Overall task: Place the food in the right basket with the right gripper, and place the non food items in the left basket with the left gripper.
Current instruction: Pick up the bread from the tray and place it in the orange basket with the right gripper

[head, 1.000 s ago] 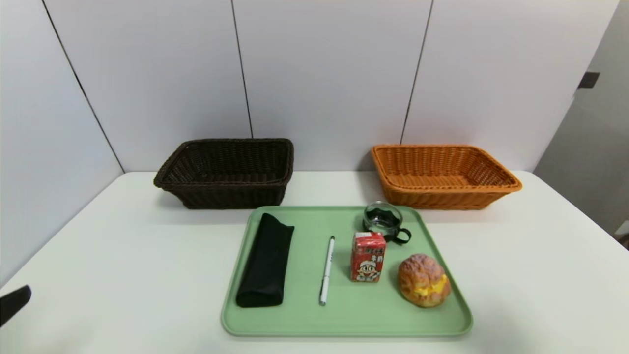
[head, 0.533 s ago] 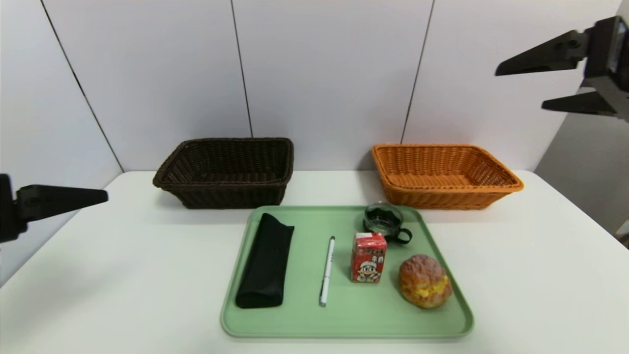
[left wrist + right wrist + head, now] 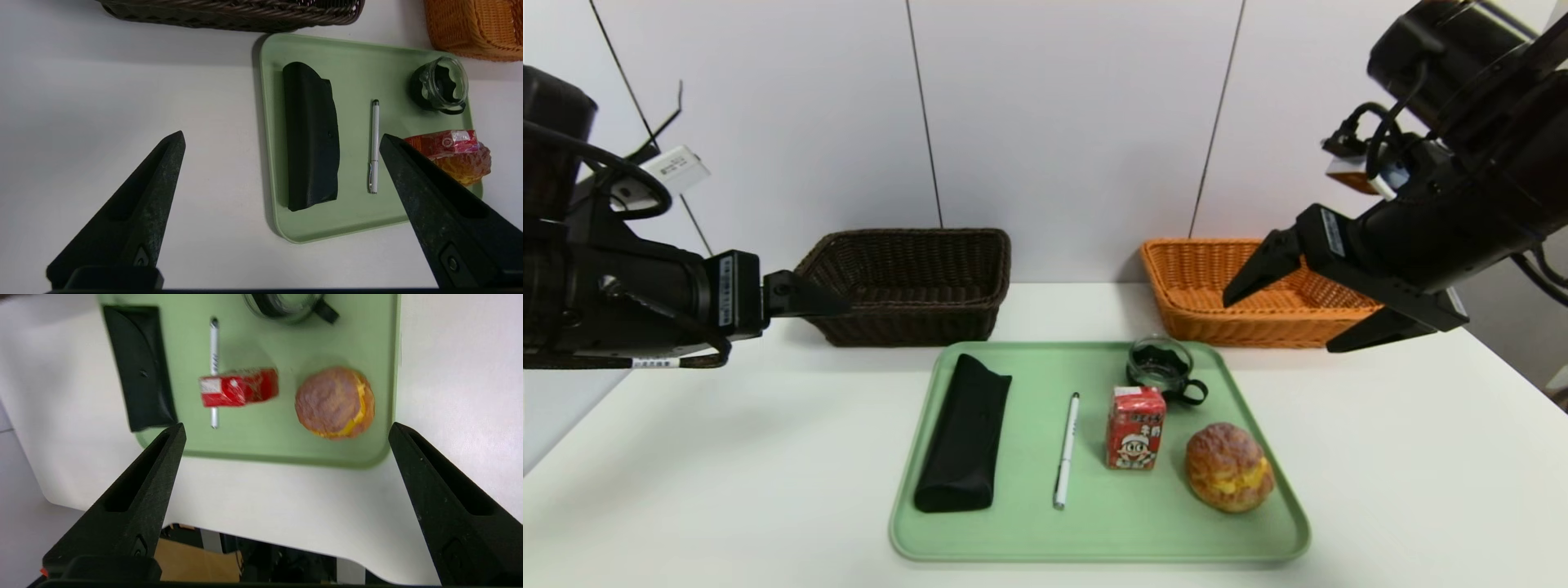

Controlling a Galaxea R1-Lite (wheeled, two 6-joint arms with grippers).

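Both my grippers, left [image 3: 282, 136] and right [image 3: 287, 426]: fingers wide, empty | above worktop [image 3: 727, 457] | likely spread ready to straddle items

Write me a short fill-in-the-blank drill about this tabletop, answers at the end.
The bun rests on a green ____.
The pen lies between the black pouch and the red ____.
The basket on the robot's right is coloured ____.
Both the left tool and the right tool are wide ____.

Missing words: tray; carton; orange; open.
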